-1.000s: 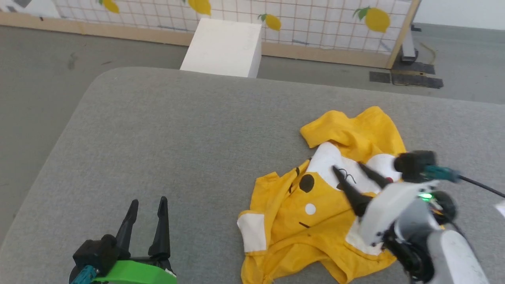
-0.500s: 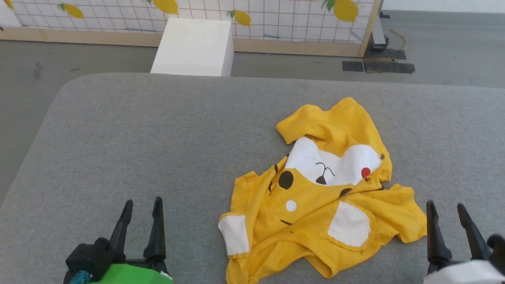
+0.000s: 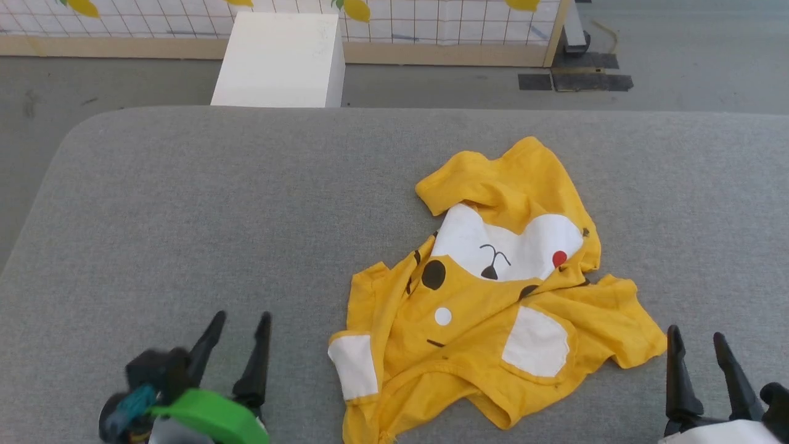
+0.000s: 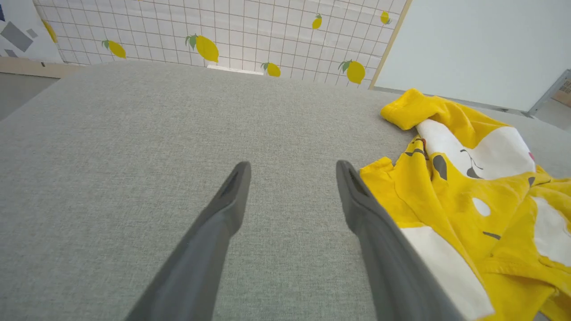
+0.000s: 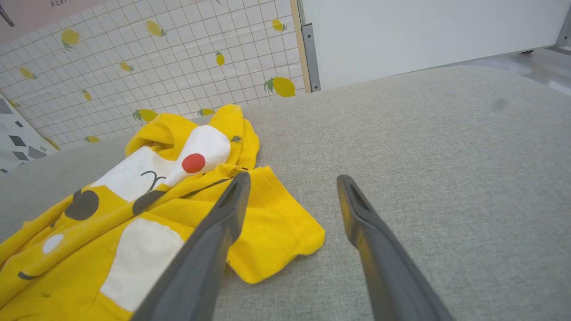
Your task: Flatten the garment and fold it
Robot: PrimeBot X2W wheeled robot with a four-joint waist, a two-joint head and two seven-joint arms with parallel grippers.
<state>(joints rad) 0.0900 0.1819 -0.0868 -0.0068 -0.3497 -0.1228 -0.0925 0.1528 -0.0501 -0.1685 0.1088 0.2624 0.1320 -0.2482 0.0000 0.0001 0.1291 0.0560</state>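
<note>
Yellow shirt (image 3: 493, 296) crumpled on a grey pad (image 3: 216, 203), print side up — white patches, a red dot, black dots, thin whisker lines. Neither flat nor folded: one yellow sleeve bunched at the far end, a white-cuffed sleeve at the near left corner, hem rumpled. Left of the shirt, near that white cuff but apart from it, the left gripper (image 3: 241, 319), fingers spread wide over bare pad, holding nothing. Right of the shirt, just beside its near right corner, the right gripper (image 3: 696, 336), likewise spread wide and empty — cloth edge close by its inner finger. Beyond the shirt, off the pad, a white box (image 3: 277, 61), then a gridded wall with lemon prints (image 3: 431, 24).
</note>
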